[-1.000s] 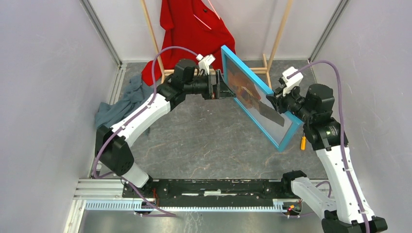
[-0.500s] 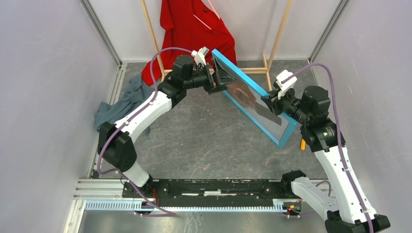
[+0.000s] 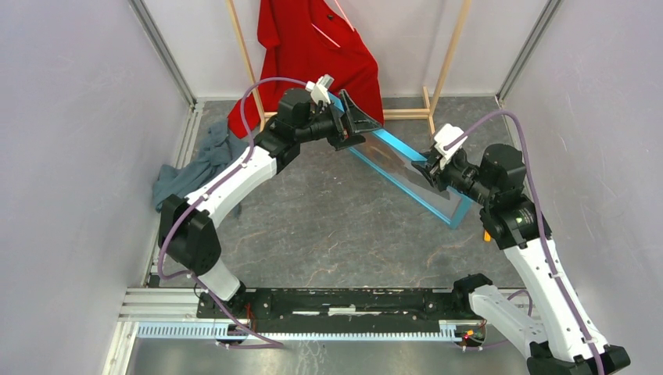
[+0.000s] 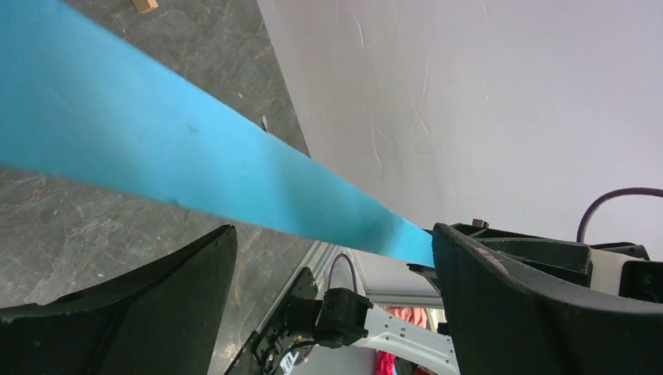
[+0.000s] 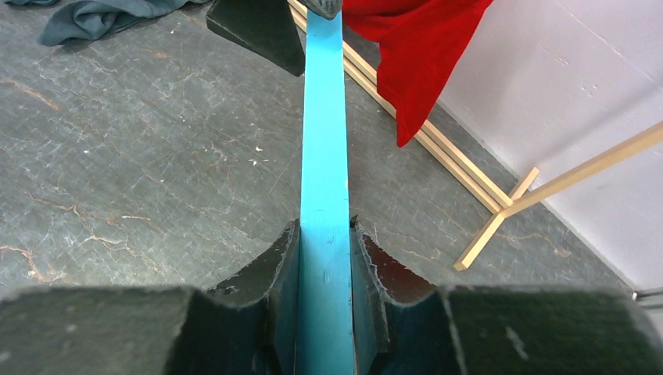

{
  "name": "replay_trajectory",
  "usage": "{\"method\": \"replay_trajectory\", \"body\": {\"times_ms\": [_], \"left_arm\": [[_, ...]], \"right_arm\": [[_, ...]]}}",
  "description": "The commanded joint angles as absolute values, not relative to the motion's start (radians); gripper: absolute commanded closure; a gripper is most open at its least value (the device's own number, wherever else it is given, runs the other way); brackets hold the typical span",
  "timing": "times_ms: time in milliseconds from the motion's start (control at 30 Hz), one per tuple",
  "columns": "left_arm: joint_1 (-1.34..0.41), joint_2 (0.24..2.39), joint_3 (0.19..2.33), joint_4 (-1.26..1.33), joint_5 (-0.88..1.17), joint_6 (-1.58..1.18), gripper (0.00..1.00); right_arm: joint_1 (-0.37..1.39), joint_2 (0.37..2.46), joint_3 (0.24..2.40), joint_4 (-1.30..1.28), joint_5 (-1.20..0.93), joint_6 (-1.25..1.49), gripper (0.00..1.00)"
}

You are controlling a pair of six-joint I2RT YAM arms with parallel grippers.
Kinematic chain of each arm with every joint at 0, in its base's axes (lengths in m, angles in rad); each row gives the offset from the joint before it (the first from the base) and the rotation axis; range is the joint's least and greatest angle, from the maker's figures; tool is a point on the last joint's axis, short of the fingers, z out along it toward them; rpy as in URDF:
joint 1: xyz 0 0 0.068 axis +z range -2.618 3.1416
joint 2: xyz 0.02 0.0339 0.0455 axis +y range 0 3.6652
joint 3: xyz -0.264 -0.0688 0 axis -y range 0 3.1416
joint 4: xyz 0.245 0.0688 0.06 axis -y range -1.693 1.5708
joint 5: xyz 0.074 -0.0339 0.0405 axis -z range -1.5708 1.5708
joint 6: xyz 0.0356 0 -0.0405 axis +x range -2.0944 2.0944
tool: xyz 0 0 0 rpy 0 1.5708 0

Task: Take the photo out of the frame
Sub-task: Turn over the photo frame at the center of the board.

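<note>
Behind, a red shirt (image 3: 317,47) on a pale wooden rack (image 3: 446,62) backs the white-walled (image 3: 70,133) grey slate tabletop (image 3: 328,226); the right gripper (image 5: 324,238) clamps the thin light-blue frame (image 5: 324,133), while the left gripper (image 3: 356,123) gapes.

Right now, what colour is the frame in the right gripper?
Light blue; the frame shows best in the right wrist view, clamped in the right gripper.

Bright sky-blue on the frame (image 5: 324,156), plain, no pattern. Vivid red garment (image 3: 320,47) at the far side, hanging on a pale wood rack (image 3: 447,55). Slate-blue cloth (image 3: 195,164) on the far left. The table (image 3: 328,226) reads dark grey, marbled with pale and rusty veins. Arms (image 3: 234,183) are white with black joints, and the cables (image 3: 258,90) are purple.
</note>
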State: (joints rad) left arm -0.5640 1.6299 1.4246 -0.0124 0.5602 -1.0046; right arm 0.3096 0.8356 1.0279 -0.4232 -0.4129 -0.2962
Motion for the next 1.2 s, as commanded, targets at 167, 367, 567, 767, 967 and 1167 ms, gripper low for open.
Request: {"method": "replay_trajectory", "body": {"times_ms": [167, 367, 567, 767, 967, 1167], "left_arm": [[-0.543, 1.563, 1.357, 0.008, 0.597, -0.995, 0.0], [-0.515, 1.542, 1.333, -0.028, 0.602, -0.964, 0.0], [-0.495, 1.518, 1.284, -0.036, 0.606, -0.938, 0.0], [-0.479, 1.526, 1.246, -0.016, 0.595, -0.933, 0.0], [-0.464, 1.553, 1.244, 0.037, 0.625, -0.982, 0.0], [-0.46, 1.516, 1.179, 0.069, 0.64, -1.01, 0.01]], "right_arm": [[0.319, 0.828, 0.917, -0.424, -0.552, -0.284, 0.88], [0.326, 0.81, 0.872, -0.423, -0.603, -0.302, 0.86], [0.329, 0.794, 0.838, -0.41, -0.633, -0.305, 0.82], [0.328, 0.8, 0.815, -0.39, -0.645, -0.298, 0.82], [0.331, 0.791, 0.767, -0.358, -0.668, -0.296, 0.82], [0.33, 0.747, 0.69, -0.301, -0.703, -0.278, 0.82]]}}
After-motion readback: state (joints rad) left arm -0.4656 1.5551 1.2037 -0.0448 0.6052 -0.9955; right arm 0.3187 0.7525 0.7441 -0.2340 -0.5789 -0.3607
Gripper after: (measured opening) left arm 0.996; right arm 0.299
